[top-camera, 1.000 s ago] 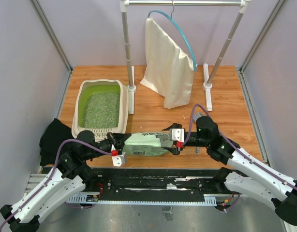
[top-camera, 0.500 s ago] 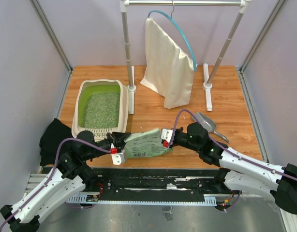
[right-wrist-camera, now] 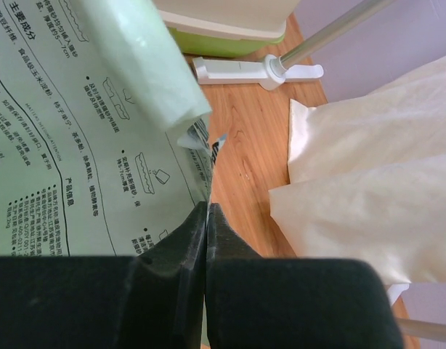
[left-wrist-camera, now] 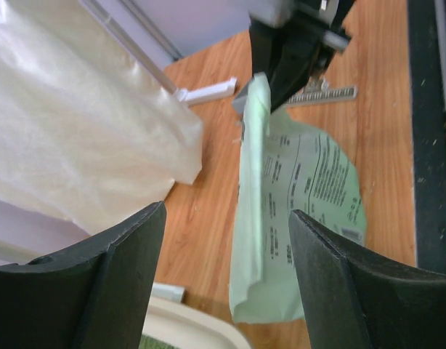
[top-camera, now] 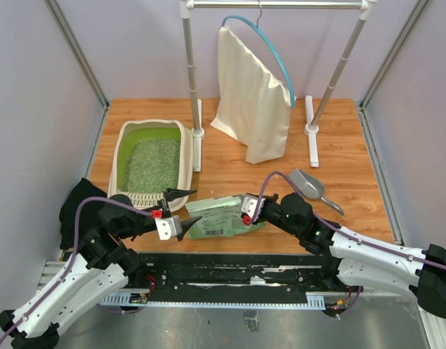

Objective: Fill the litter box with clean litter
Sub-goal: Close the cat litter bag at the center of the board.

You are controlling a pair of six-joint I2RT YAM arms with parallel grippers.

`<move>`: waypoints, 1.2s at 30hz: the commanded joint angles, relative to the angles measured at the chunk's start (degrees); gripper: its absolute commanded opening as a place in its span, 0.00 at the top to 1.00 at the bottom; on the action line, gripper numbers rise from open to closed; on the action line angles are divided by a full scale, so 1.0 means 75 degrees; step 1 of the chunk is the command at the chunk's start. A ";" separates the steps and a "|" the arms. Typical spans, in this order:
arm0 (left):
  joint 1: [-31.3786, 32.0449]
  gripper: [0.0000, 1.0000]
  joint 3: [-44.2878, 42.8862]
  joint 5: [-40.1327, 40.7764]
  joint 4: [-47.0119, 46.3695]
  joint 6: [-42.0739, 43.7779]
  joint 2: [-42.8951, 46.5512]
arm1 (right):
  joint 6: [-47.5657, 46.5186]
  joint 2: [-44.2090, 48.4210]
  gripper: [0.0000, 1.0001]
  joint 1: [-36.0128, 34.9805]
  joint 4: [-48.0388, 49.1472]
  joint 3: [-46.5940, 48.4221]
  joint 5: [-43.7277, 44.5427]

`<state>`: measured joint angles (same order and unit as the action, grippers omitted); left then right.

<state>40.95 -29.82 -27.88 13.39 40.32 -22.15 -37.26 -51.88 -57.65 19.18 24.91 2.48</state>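
Observation:
The beige litter box (top-camera: 121, 156) with its green inside sits at the back left, and clean litter (top-camera: 152, 166) covers its floor. The flat green printed bag (top-camera: 219, 217) is held up above the wood by my right gripper just right of it. My left gripper (top-camera: 197, 205) is open at the bag's left end, and its fingers (left-wrist-camera: 121, 276) straddle that end (left-wrist-camera: 310, 182) without touching it. My right gripper (top-camera: 246, 211) is shut on the bag's right edge. In the right wrist view its tips (right-wrist-camera: 207, 207) pinch the thin film (right-wrist-camera: 63, 145). The box rim (left-wrist-camera: 194, 329) shows below my left jaws.
A grey metal scoop (top-camera: 310, 185) lies behind my right arm. A cream cloth bag (top-camera: 253, 102) hangs from a hanger on a metal rack (top-camera: 188, 73) at the back. A black cloth (top-camera: 79, 207) lies at the table's left edge.
My left gripper let go of the bag's left end and opened wide. My right gripper moved toward the back of the table and shut on the bag's right edge. The scoop is now uncovered.

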 commanded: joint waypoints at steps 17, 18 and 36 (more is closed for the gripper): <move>0.0961 0.41 -0.1374 0.0518 -0.0381 -0.1292 -0.2590 | 0.0514 0.0582 0.99 -0.0073 0.0357 -0.0292 0.0467; 0.1195 0.41 -0.1352 0.0912 -0.0451 -0.1241 -0.2683 | 0.0520 0.0595 0.99 -0.0075 0.0335 -0.0297 0.0466; 0.2474 0.81 -0.0056 0.3647 -0.1709 0.1066 -0.2266 | 0.0877 0.1436 0.99 -0.0085 -0.0834 -0.0310 0.0190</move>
<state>59.13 -31.11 -3.38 3.81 44.23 -41.60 -32.12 -43.03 -57.65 13.96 22.74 4.40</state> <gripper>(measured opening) 0.160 0.011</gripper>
